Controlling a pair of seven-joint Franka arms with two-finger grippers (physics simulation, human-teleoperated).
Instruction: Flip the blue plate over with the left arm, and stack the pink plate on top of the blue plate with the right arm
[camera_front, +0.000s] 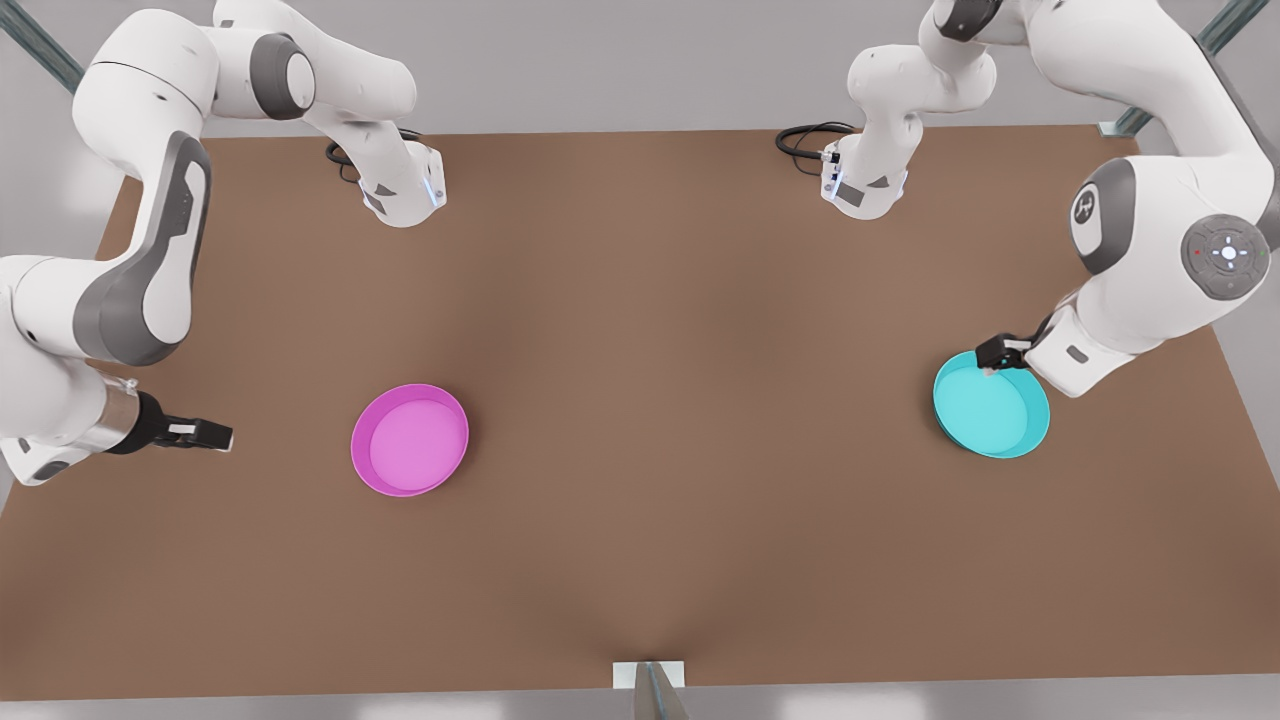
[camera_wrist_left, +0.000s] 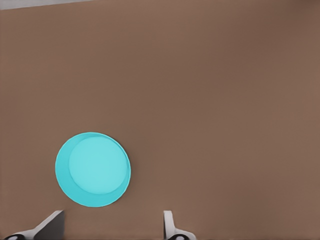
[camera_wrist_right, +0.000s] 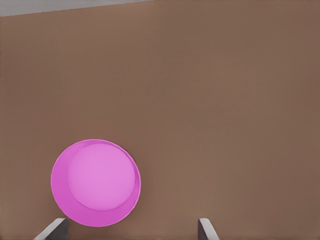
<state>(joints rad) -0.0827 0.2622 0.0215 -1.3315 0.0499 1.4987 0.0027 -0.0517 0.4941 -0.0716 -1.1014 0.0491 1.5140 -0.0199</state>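
Wide brown desk (camera_front: 640, 400), matte and evenly coloured, with a softly darker band running down its middle toward the near edge. Pale grey wall (camera_front: 620, 70) behind the far edge; grey metal frame struts (camera_front: 40, 45) slant in at both upper corners of the front view. A small white bracket (camera_front: 648, 674) with a grey post sits at the middle of the near edge; light is diffuse.

place: simulated lab bench, probably | evidence: bare brown table (camera_front: 640, 300), metal frame struts (camera_front: 40, 45), grey backdrop
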